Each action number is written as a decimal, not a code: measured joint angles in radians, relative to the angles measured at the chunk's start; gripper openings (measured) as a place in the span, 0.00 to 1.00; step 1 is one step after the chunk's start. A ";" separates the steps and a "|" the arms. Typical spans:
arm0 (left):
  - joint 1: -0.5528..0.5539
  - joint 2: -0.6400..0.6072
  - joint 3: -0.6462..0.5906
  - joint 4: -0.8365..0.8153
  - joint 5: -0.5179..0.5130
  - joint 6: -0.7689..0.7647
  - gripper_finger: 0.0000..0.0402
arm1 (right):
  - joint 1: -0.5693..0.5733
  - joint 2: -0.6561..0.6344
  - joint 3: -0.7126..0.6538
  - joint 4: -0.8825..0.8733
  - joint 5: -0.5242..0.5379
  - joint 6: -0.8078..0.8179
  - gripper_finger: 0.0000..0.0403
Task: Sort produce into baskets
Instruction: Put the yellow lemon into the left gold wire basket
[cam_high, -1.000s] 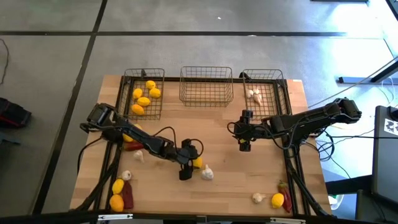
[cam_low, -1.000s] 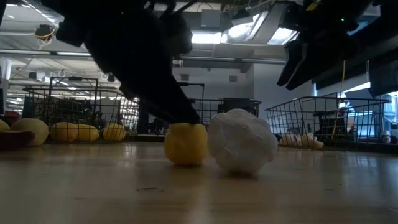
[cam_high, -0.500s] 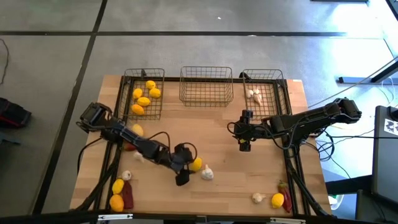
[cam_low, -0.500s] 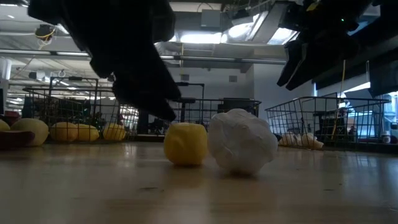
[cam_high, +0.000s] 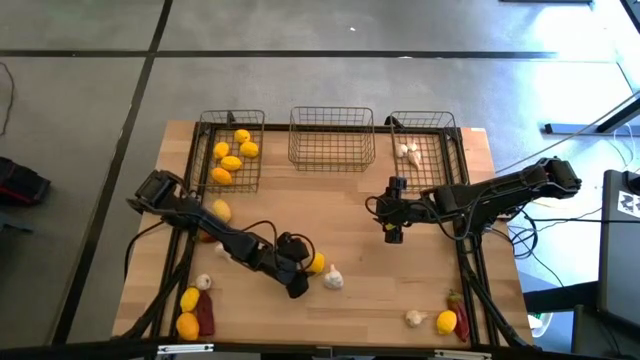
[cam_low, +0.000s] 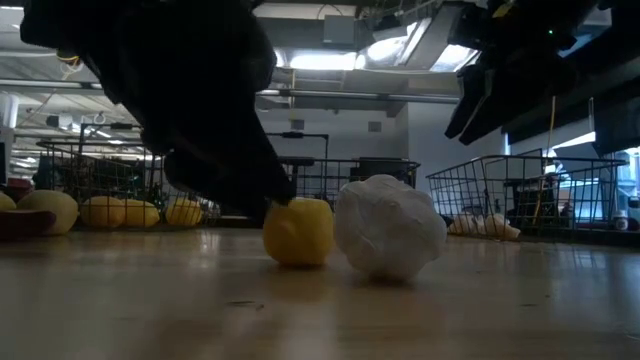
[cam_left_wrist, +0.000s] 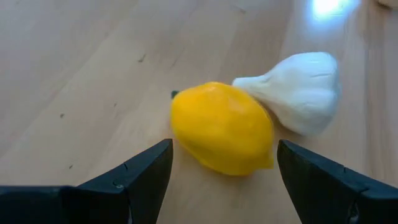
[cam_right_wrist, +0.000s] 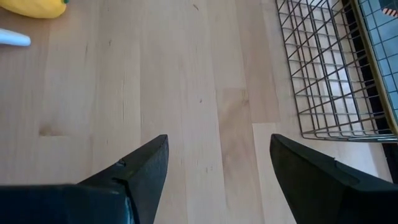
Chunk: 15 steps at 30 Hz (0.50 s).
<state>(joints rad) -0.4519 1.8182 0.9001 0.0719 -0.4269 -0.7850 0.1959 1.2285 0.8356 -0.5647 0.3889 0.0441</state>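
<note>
A yellow lemon (cam_high: 315, 263) lies on the wooden table with a whitish garlic bulb (cam_high: 333, 279) touching its side; both also show in the left wrist view, the lemon (cam_left_wrist: 221, 127) and the garlic (cam_left_wrist: 300, 91). My left gripper (cam_high: 298, 268) is open, low over the table, its fingers standing on either side of the lemon's near end (cam_left_wrist: 224, 180) without touching it. My right gripper (cam_high: 389, 212) is open and empty above bare table, in front of the middle basket (cam_high: 332, 138). The left basket (cam_high: 232, 150) holds several lemons. The right basket (cam_high: 425, 145) holds garlic.
Loose produce lies at the table's left: a lemon (cam_high: 220, 210), a chili (cam_high: 212, 235), garlic bulbs (cam_high: 203, 283), two lemons (cam_high: 188, 312) and a chili (cam_high: 205, 318). At the near right lie a garlic bulb (cam_high: 415, 318), a lemon (cam_high: 446, 321) and a chili (cam_high: 458, 303).
My left gripper has drawn back a little toward the table's left and near edge, staying low beside the lemon. The lemon and the garlic have stayed where they were.
</note>
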 joint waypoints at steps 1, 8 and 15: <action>0.000 0.007 0.000 0.002 -0.005 -0.002 0.70 | 0.000 0.000 0.000 0.004 0.000 0.000 0.68; 0.003 0.006 0.000 -0.096 -0.020 0.001 0.70 | 0.000 0.000 0.000 0.014 0.000 0.000 0.68; 0.014 -0.002 0.000 -0.167 -0.031 0.004 0.70 | 0.000 0.000 0.000 0.017 -0.008 0.001 0.68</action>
<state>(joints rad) -0.4377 1.8163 0.8997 -0.0949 -0.4576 -0.7805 0.1959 1.2285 0.8356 -0.5476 0.3813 0.0452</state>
